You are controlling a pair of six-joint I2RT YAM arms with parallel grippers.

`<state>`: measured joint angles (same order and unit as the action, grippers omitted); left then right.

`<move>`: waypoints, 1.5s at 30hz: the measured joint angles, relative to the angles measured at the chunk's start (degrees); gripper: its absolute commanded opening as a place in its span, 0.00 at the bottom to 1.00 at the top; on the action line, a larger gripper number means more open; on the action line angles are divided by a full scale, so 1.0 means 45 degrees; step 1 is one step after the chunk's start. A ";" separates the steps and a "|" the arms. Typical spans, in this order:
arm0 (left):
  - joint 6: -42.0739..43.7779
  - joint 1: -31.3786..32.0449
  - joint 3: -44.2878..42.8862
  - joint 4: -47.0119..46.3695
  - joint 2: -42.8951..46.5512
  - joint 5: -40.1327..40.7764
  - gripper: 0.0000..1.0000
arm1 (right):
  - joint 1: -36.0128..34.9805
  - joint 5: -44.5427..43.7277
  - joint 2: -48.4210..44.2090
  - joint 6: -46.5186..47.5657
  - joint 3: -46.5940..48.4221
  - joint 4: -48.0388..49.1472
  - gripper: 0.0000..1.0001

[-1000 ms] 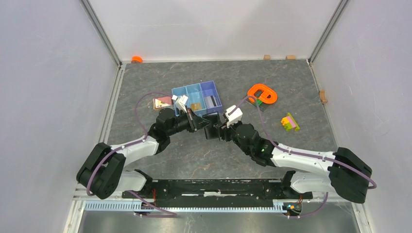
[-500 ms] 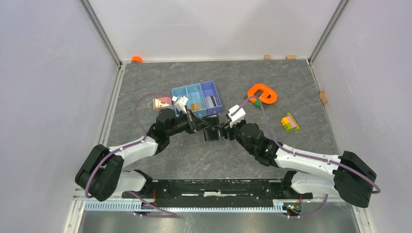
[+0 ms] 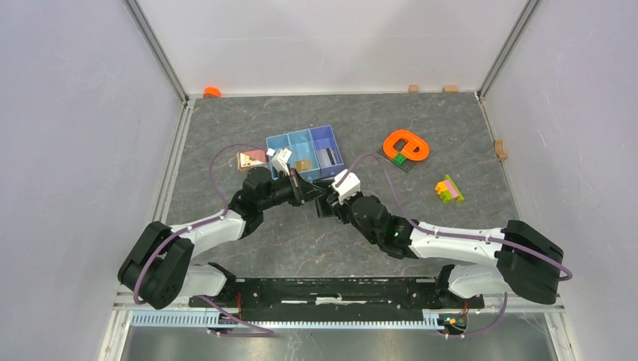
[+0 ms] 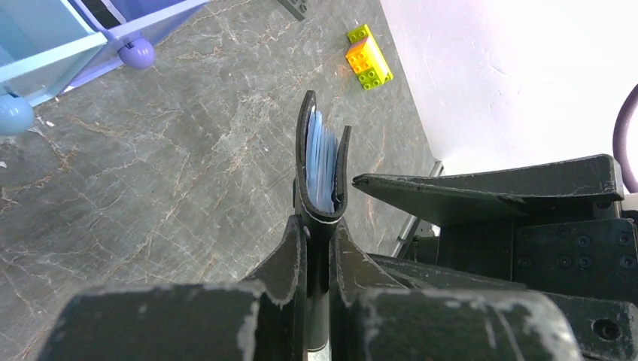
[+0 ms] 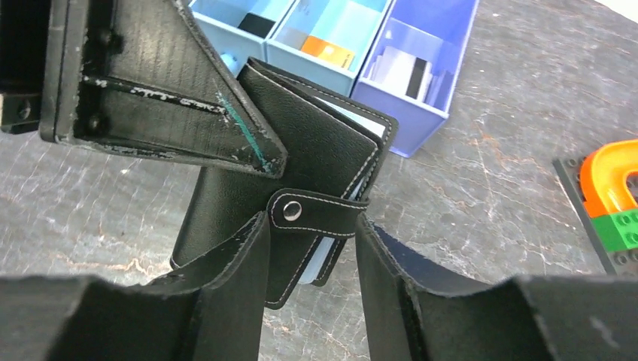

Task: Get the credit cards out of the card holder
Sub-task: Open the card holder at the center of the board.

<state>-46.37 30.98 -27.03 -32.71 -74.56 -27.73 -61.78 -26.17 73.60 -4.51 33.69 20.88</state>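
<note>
The black card holder point(image 5: 301, 154) is held upright off the table, with its snap tab point(image 5: 316, 214) fastened across it. My left gripper point(image 4: 320, 226) is shut on its folded spine point(image 4: 325, 195). Pale blue-white card edges point(image 4: 322, 162) show between its covers, and also below the tab in the right wrist view point(image 5: 316, 262). My right gripper point(image 5: 312, 226) is open, its fingers point(image 5: 226, 263) standing either side of the tab. In the top view the left gripper point(image 3: 307, 192) and the right gripper point(image 3: 329, 203) meet at the card holder point(image 3: 323, 204), in front of the tray.
A blue three-compartment tray point(image 3: 305, 150) stands just behind the grippers and holds some cards point(image 5: 327, 51). An orange horseshoe piece point(image 3: 406, 145) and a stack of coloured bricks point(image 3: 448, 188) lie to the right. A pinkish item point(image 3: 250, 159) lies left of the tray.
My right gripper has moved left, up to the card holder, and now straddles its tab. The left gripper has kept hold of the card holder in place.
</note>
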 measured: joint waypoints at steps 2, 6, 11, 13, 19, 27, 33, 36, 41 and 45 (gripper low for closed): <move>0.0000 0.0000 -0.0058 -0.0015 0.0000 0.0243 0.02 | -0.0073 -0.0583 0.0063 -0.0282 0.0141 -0.0063 0.39; 0.0005 -0.0005 -0.0107 0.0000 0.0005 0.0325 0.02 | 0.0039 -0.2079 0.0024 -0.0709 0.0219 -0.0340 0.28; 0.0005 0.0063 -0.0107 -0.0005 0.0010 0.0015 0.02 | 0.1112 -0.3050 -0.0117 -0.1093 0.0117 -0.1039 0.28; 0.0000 0.0078 -0.0117 -0.0068 0.0010 -0.0015 0.02 | 0.1263 -0.2827 -0.0335 -0.1161 -0.0019 -0.1049 0.36; 0.0005 0.0078 -0.0117 0.0010 0.0015 -0.0097 0.02 | 0.1438 -0.1753 -0.1297 -0.1010 -0.0437 -0.1015 0.58; -0.0355 -0.0257 0.0039 -0.0913 0.0019 -0.0733 0.03 | 0.2890 0.2050 -0.1991 -0.1277 -0.1336 0.0199 0.80; -0.1355 -0.0733 0.0413 -0.2948 -0.0311 -0.1569 0.03 | 0.3808 0.4367 -0.2016 -0.1899 -0.1797 0.0850 0.66; -0.1919 -0.0845 0.0602 -0.4022 -0.0544 -0.1962 0.03 | 0.4571 0.5858 -0.2084 -0.2472 -0.2346 0.1875 0.63; -0.2501 -0.0869 0.0821 -0.5391 -0.0627 -0.2438 0.04 | 0.5532 0.8340 -0.2118 -0.3565 -0.3259 0.3716 0.52; -0.2914 -0.0869 0.0918 -0.6348 -0.0665 -0.2720 0.04 | 0.6003 1.0044 -0.2118 -0.4556 -0.3774 0.5566 0.50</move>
<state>-59.48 27.07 -22.90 -61.28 -77.56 -39.97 -34.76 19.03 64.07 -25.02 16.71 45.93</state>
